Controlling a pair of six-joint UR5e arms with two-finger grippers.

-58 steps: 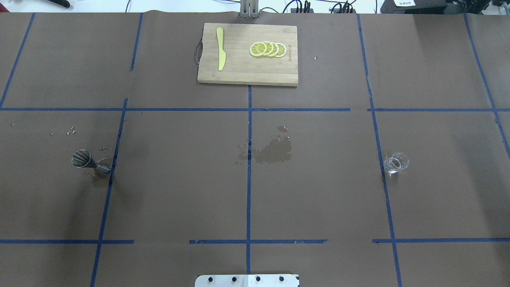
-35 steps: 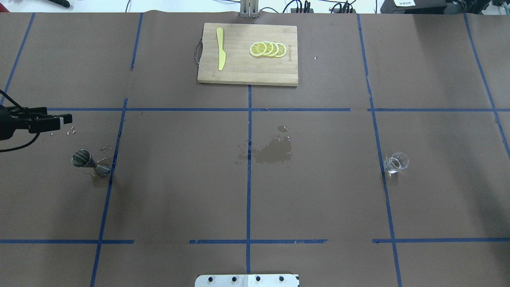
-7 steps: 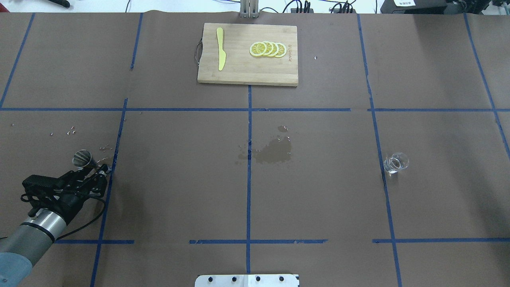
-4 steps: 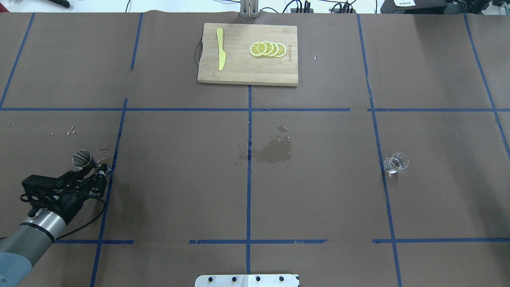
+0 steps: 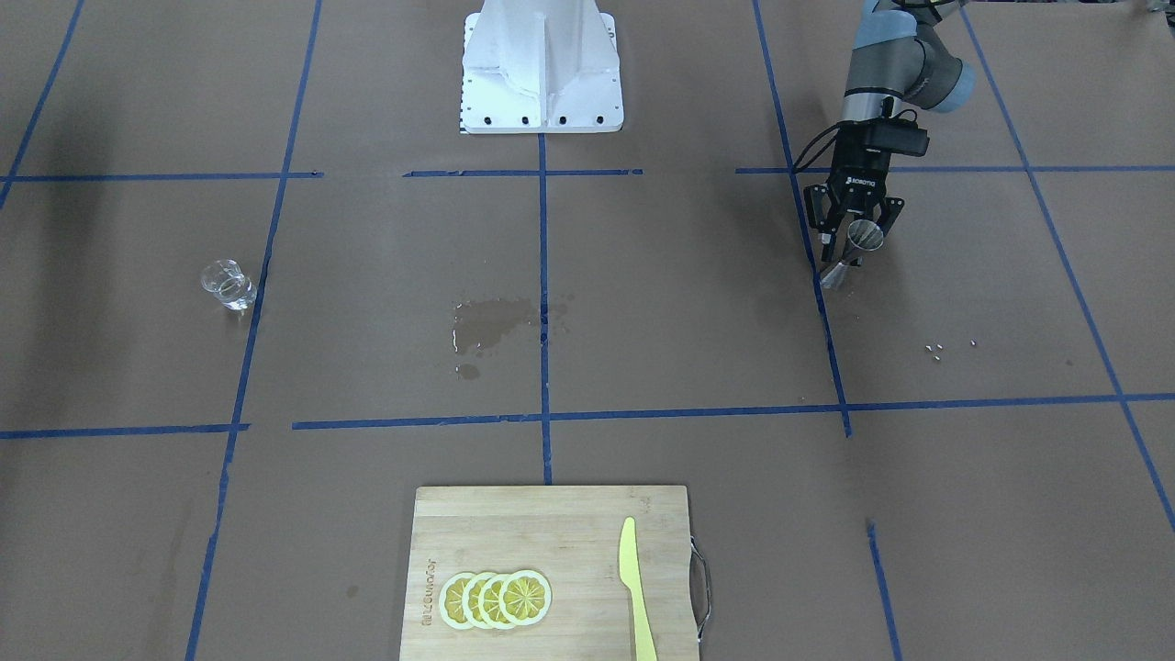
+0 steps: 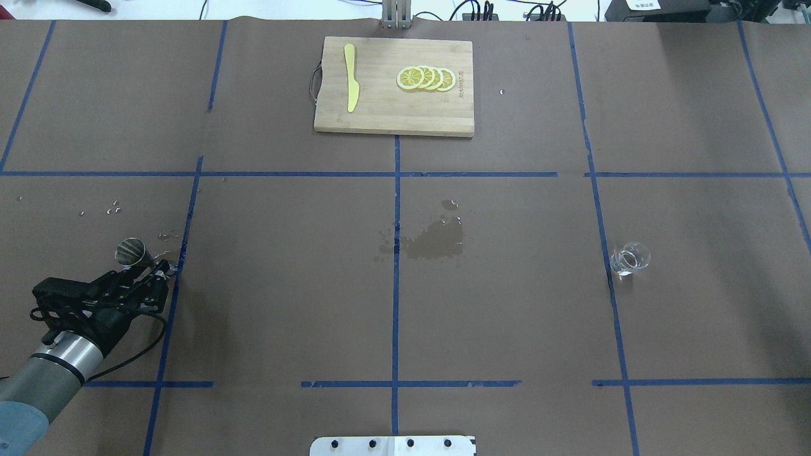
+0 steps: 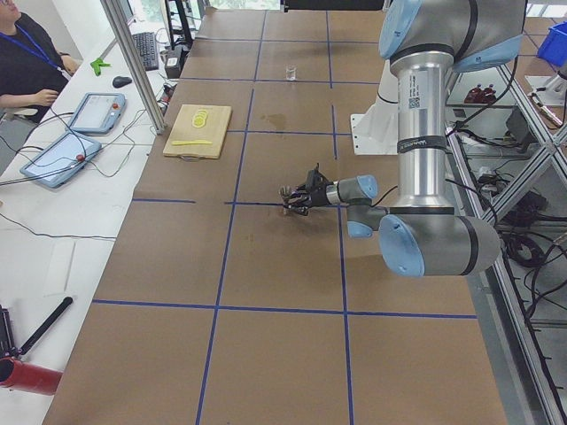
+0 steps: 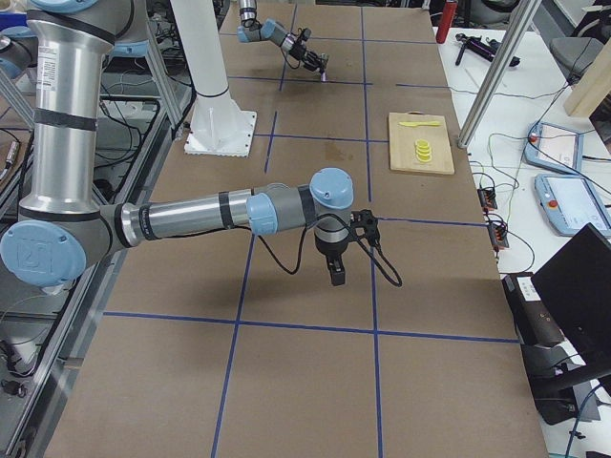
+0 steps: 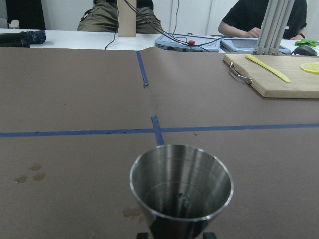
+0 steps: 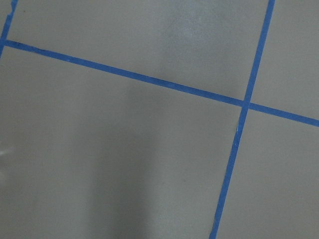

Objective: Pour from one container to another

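The left hand is sitting around the metal jigger's thin middle; I cannot tell if it is squeezing. The glass cup is standing far away.

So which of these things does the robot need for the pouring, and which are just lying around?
For the pouring:
- glass cup
- metal jigger
- left tool, set around the jigger's waist

Just lying about:
- cutting board
- lemon slices on the board
- yellow knife on the board
- wet patch mid-table
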